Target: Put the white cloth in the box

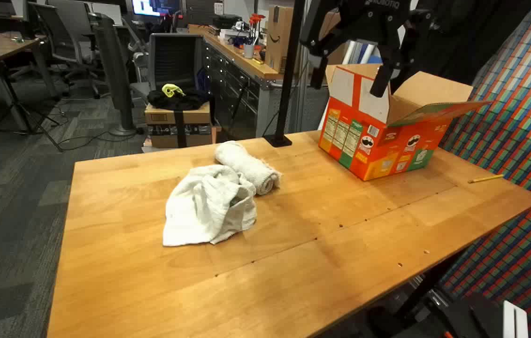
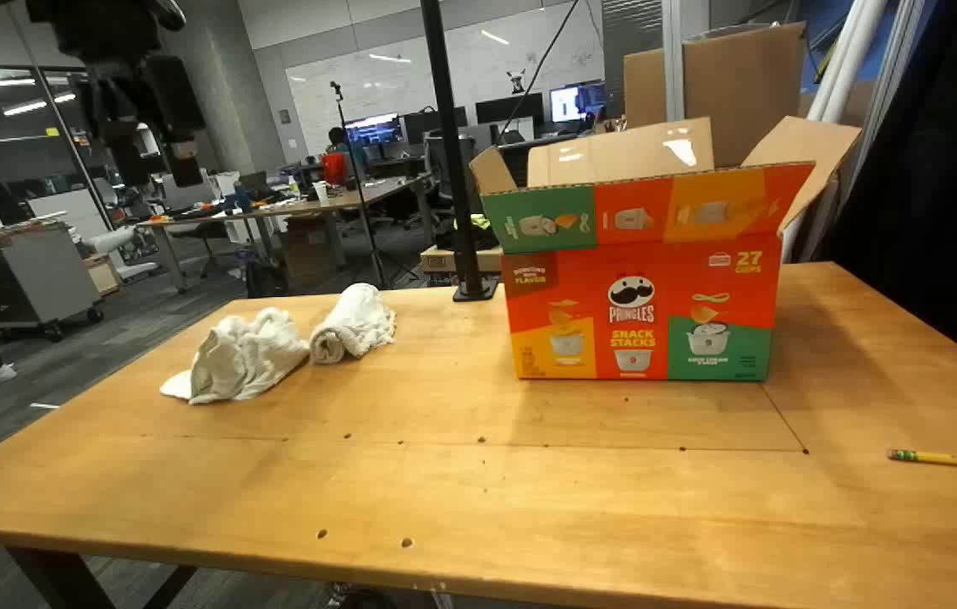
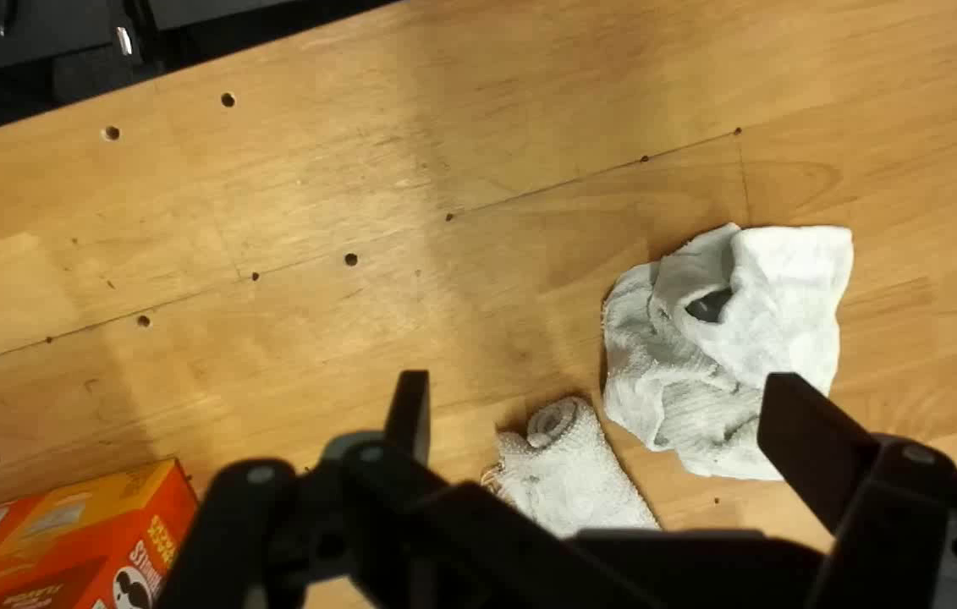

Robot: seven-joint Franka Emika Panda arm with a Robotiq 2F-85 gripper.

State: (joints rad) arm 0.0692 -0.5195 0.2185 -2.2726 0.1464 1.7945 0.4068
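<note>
A crumpled white cloth (image 1: 209, 202) lies on the wooden table, and it also shows in an exterior view (image 2: 245, 355) and in the wrist view (image 3: 715, 355). A rolled white towel (image 1: 249, 169) lies close beside it, and it also shows in the wrist view (image 3: 571, 474). The orange Pringles box (image 1: 387, 141) stands upright with its top flaps open, and it also shows in an exterior view (image 2: 639, 313). Its inside bottom is hidden. My gripper (image 1: 350, 82) is open and empty, high above the table. In the wrist view its fingers (image 3: 599, 389) are wide apart, with both cloths below.
A black pole (image 2: 453, 169) stands at the table's back edge, between the cloths and the box. A yellow pencil (image 1: 486, 179) lies on the table (image 1: 293, 281) near the box. A cluttered workbench (image 1: 232, 47) stands behind the table.
</note>
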